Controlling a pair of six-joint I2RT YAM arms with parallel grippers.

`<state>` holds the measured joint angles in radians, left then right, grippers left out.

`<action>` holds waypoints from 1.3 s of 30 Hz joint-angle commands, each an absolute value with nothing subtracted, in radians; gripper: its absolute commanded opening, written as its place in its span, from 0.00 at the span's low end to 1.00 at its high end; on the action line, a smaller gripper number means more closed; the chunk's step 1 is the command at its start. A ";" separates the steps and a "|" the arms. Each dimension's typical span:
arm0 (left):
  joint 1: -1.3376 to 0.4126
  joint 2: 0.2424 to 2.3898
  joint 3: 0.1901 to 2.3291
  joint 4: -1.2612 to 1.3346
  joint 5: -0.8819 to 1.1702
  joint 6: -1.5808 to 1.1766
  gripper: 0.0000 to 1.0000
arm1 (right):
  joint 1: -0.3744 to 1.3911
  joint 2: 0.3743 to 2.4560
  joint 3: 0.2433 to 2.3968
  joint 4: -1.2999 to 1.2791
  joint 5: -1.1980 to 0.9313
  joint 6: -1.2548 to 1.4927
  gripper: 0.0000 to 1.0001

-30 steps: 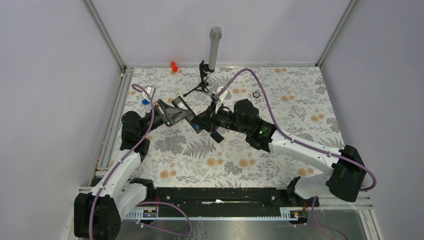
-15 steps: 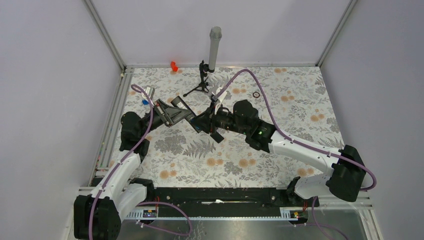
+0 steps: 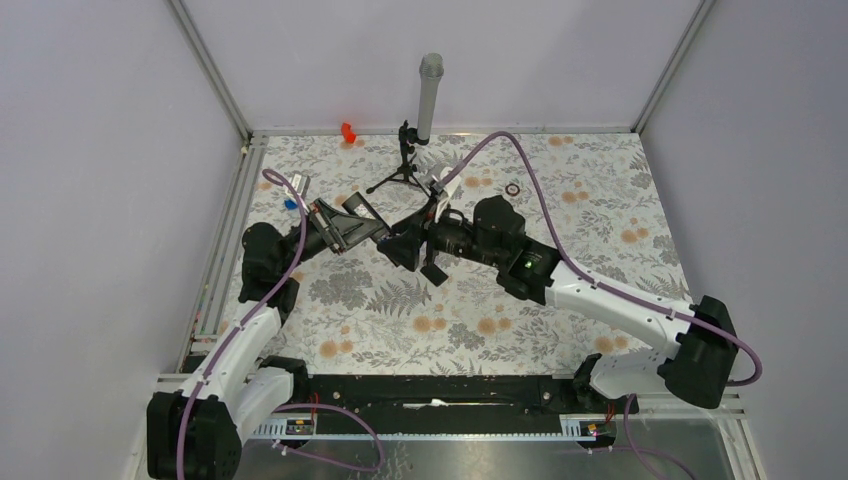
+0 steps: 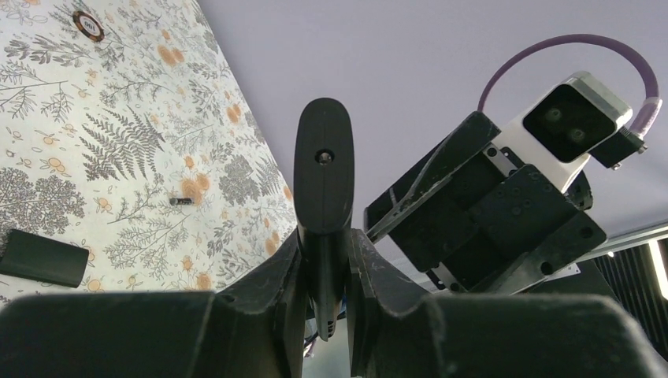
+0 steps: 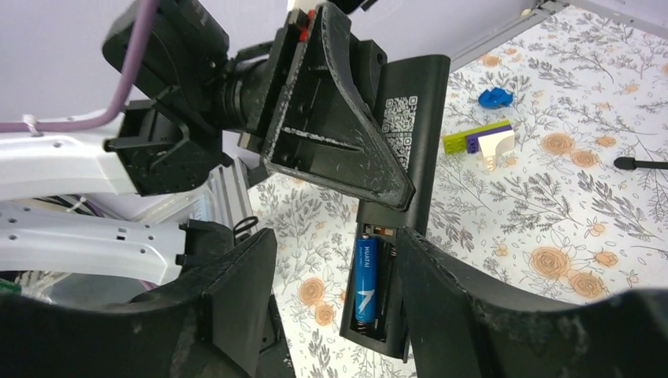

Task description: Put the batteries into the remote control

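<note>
Left gripper point(image 4: 324, 252) is clamped on the remote control point(image 4: 323, 165), held end-on above the table. Your right gripper point(image 5: 335, 268), fingers spread wide and empty, straddles the open bay, so it's the nearer arm. One blue battery point(image 5: 365, 279) sits seated, long axis 12-to-6 along the remote. The slot at its 3 o'clock looks bare.
</note>
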<state>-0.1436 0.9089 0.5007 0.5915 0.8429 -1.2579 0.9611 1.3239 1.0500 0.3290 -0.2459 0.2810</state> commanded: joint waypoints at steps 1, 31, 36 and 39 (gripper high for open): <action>-0.146 0.885 0.554 0.634 0.838 -1.231 0.00 | 0.962 1.273 1.137 0.321 -0.190 0.343 0.66; -0.146 0.868 0.558 0.693 0.687 -1.207 0.00 | 0.821 1.385 1.064 0.400 -0.369 1.167 0.92; -0.146 0.868 0.559 0.700 0.698 -1.213 0.00 | 0.821 1.417 1.071 0.415 -0.388 1.182 0.88; -0.146 0.867 0.555 0.702 0.707 -1.213 0.00 | 0.821 1.433 1.076 0.424 -0.394 1.185 0.85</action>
